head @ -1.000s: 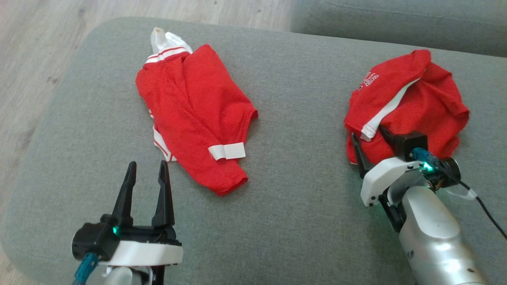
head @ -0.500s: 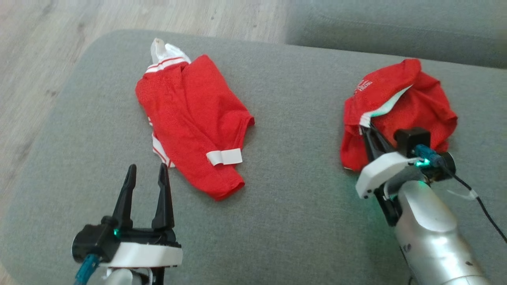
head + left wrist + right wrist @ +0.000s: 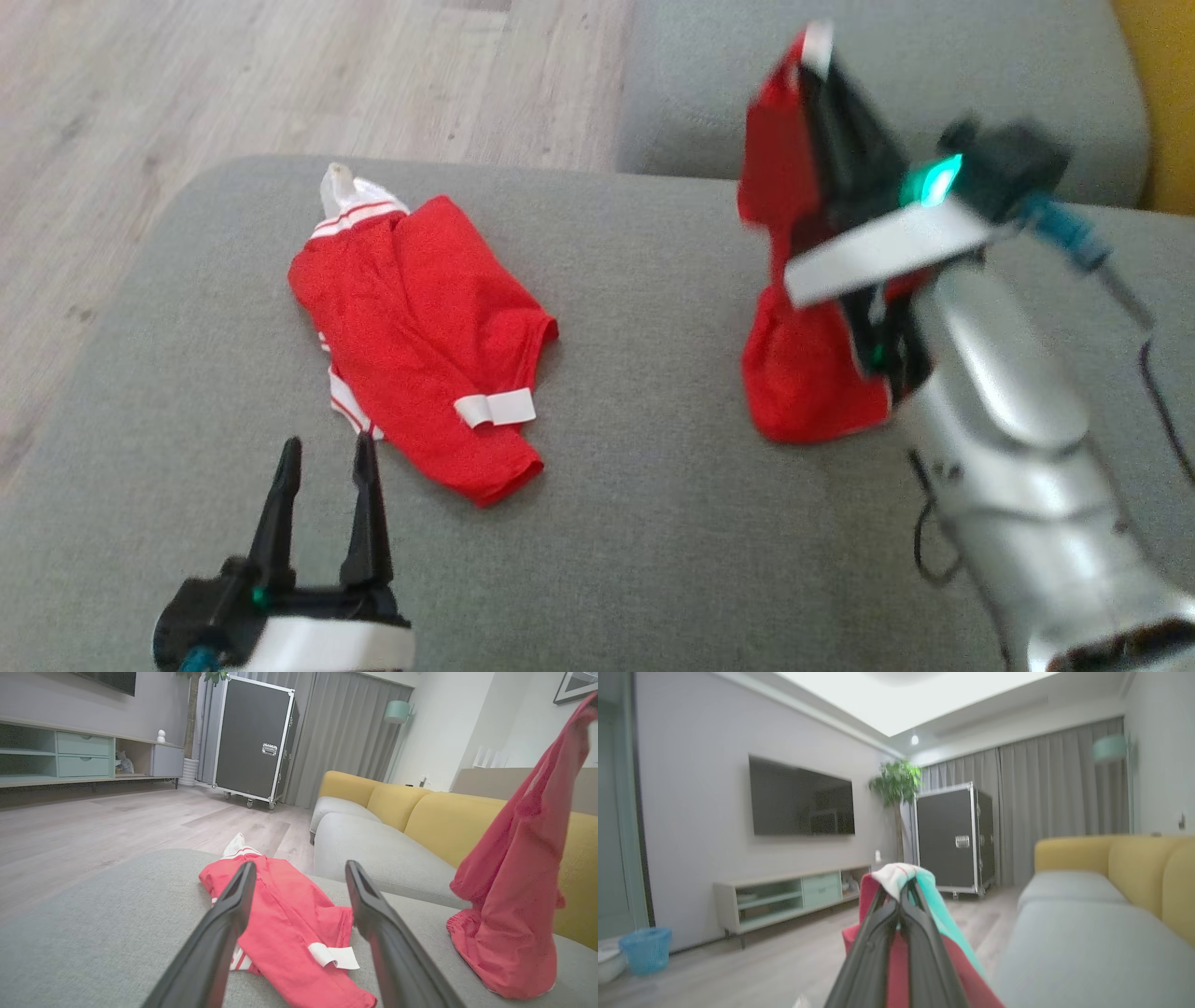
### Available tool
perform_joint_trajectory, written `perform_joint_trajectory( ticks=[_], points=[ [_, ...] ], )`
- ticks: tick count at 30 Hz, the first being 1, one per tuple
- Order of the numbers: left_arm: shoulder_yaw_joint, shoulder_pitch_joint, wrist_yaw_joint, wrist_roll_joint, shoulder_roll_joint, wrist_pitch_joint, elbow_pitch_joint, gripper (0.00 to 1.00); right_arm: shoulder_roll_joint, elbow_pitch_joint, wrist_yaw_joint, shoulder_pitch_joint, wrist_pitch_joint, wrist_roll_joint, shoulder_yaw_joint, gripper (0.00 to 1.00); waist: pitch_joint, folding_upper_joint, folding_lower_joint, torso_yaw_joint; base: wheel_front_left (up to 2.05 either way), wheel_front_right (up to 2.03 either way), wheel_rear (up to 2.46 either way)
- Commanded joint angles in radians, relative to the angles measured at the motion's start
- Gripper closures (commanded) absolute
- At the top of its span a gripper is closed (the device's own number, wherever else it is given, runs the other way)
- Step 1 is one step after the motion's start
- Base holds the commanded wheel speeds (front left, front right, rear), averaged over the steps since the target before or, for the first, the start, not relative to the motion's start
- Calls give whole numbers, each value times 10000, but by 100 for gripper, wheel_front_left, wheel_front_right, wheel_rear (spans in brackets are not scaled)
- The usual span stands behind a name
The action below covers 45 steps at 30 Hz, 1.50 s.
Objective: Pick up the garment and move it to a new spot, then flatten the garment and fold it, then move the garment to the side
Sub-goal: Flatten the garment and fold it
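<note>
A red garment with white trim (image 3: 803,373) hangs from my right gripper (image 3: 822,65), which is raised above the grey cushion and shut on the garment's white-trimmed edge. Its lower end still rests on the cushion. The right wrist view shows the two fingers pressed together on that trim (image 3: 896,873). In the left wrist view the same garment (image 3: 514,882) dangles at the right. My left gripper (image 3: 322,453) is open and holds nothing, low at the cushion's near left. It points at a second red garment (image 3: 420,327), which lies folded and flat (image 3: 289,914).
Both garments are on a wide grey sofa cushion (image 3: 653,541). Wood floor (image 3: 187,75) lies beyond its left and far edges. A yellow sofa back (image 3: 444,816) runs along the right. A black wheeled case (image 3: 252,742) and a low TV cabinet (image 3: 70,756) stand farther off.
My right gripper has shut on the crumpled garment's trim and raised it, so it now hangs. The head camera has shifted. My left gripper has stayed open in place.
</note>
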Motion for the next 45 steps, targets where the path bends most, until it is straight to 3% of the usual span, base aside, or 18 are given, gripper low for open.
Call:
perform_joint_trajectory(
  ticks=[1, 6, 10, 15, 16, 17, 22, 30, 35, 36, 39, 45],
  points=[
    [440, -163, 71, -24, -16, -95, -378, 0, 63, -558, -7, -774, -105, 260, 100, 100, -142, -1, 1, -155, 0, 0, 0],
    [682, 148, 126, -110, -17, -95, -591, 0, 63, -621, -7, -1682, -106, 315, -472, 100, -137, -1, 1, -564, 0, 0, 0],
    [640, 111, 159, -179, -17, -95, -743, 0, -7, 249, -7, -1798, -96, -786, -1772, 100, 45, -1, 1, -816, 0, 0, 0],
    [512, -136, 157, -240, -17, -95, -813, 0, -786, 1988, -7, -1513, 391, -2203, -3147, 100, 450, -1, 1, -1030, 0, 0, 0],
    [479, -196, 143, -235, -17, -95, -791, 0, -928, 2453, -7, -1506, 501, -2506, -3383, 76, 529, -1, 1, -1054, 0, 0, 0],
    [441, -261, 125, -229, -17, -95, -759, 0, -1048, 2967, -7, -1509, 688, -2828, -3630, 0, 597, -1, 1, -1058, 0, 0, 0],
    [357, -579, 78, -237, -18, -95, -688, 0, -1112, 4484, -7, -1939, 1043, -4196, -4400, 0, 886, -1, 1, -1048, 0, 0, 0],
    [426, -702, 92, -272, -18, -95, -636, 0, -471, 4577, -7, -2299, 175, -5190, -4739, 0, 911, -1, 1, -1252, 0, 0, 0],
    [546, -637, 161, -342, -18, -95, -752, 0, -23, 3118, -7, -1603, -95, -5004, -4426, 0, 660, -1, 1, -1605, 0, 0, 0],
    [561, -617, 178, -353, -18, -95, -799, 0, 35, 2131, -7, -1015, -100, -4675, -4189, 0, 550, -1, 1, -1715, 0, 0, 0],
    [549, -569, 199, -350, -18, -95, -842, 0, 55, 702, -7, 203, -103, -3759, -3576, 0, 370, -1, 1, -1831, 0, 0, 0],
    [576, -388, 230, -338, -18, -95, -881, 0, 60, -1029, -7, 3020, -105, -2546, -2552, 0, 63, -1, 1, -2002, 0, 0, 0]
  ],
)
